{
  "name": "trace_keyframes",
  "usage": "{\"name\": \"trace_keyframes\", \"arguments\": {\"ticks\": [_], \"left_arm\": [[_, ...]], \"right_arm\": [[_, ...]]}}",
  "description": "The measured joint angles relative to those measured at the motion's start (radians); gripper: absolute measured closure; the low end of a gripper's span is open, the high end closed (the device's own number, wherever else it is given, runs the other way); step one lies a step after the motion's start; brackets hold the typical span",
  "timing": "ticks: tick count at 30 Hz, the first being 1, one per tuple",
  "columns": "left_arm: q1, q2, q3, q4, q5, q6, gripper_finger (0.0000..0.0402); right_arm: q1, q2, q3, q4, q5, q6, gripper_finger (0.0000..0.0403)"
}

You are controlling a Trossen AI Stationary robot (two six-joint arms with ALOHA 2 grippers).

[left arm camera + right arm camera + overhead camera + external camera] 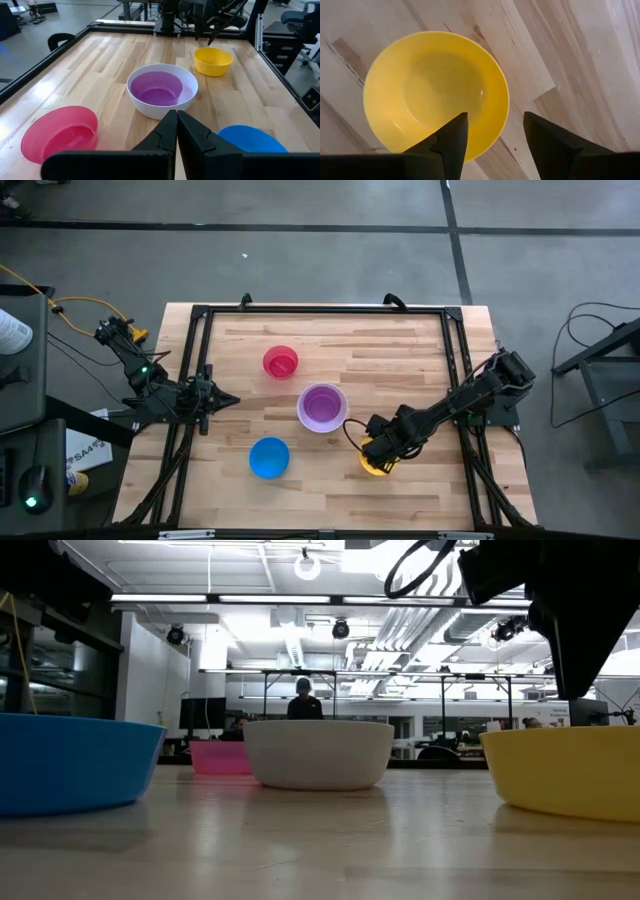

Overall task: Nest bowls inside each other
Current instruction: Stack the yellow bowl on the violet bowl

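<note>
A purple bowl (159, 89) sits nested inside the white bowl (322, 408) at the table's middle. The pink-red bowl (281, 362) stands farther back and the blue bowl (269, 458) nearer the front; each rests on its base. The yellow bowl (435, 90) stands right of the white one. My right gripper (495, 132) hangs open above it, pointing down. One finger is over the bowl's inside and the other over the table outside its rim, and neither touches it. My left gripper (177, 114) waits shut at the table's left edge.
A black frame (320, 310) runs around the wooden table (400, 350). In the low view the blue (70, 760), pink-red (220, 757), white (318, 753) and yellow (565, 770) bowls stand in a row. Bare wood lies at the back right and along the front.
</note>
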Motion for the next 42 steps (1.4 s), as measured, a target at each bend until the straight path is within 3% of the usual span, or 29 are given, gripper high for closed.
{"name": "trace_keyframes", "arguments": {"ticks": [23,42], "left_arm": [[0.0,0.0,0.0,0.017,0.006,0.001,0.039],[0.0,0.0,0.0,0.018,0.005,0.001,0.039]], "right_arm": [[0.0,0.001,-0.196,0.206,-0.01,0.008,0.0217],[-0.013,0.001,-0.217,0.244,-0.002,-0.001,0.0218]]}}
